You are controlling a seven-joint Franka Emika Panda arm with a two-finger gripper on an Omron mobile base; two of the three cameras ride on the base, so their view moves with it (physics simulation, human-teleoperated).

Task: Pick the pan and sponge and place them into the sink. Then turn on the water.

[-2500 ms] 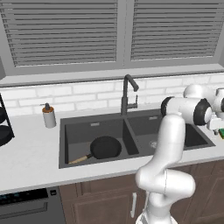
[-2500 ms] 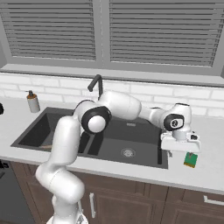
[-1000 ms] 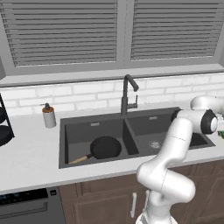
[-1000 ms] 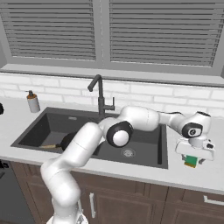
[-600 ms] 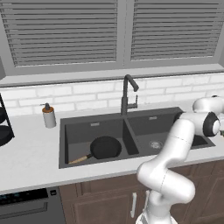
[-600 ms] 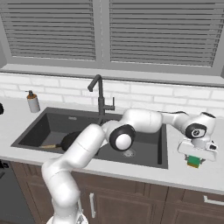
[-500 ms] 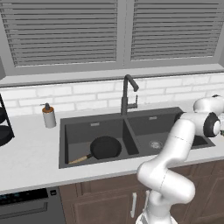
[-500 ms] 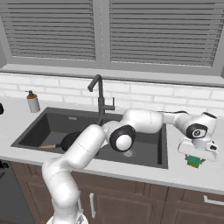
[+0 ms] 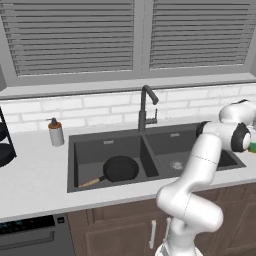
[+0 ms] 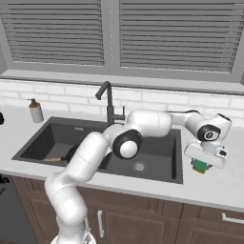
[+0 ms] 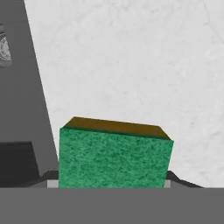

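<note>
The green and yellow sponge is held just above the counter, right of the sink. My gripper is closed on it. In the hand view the sponge sits between the two fingertips, which stand close against its sides, with my gripper centred on it. The black pan lies in the left basin of the sink, its wooden handle pointing to the front left. In the left base view a sliver of the sponge shows beside the hand. No stream runs from the faucet.
A soap bottle stands on the counter left of the sink, and a dark rack is at the far left edge. The faucet rises behind the divider between the basins. The counter's front edge runs close below the sponge.
The arm has swung further right and the hand has come down over the sponge. In the last half second it rose, lifting the sponge. The pan stays in the left basin.
</note>
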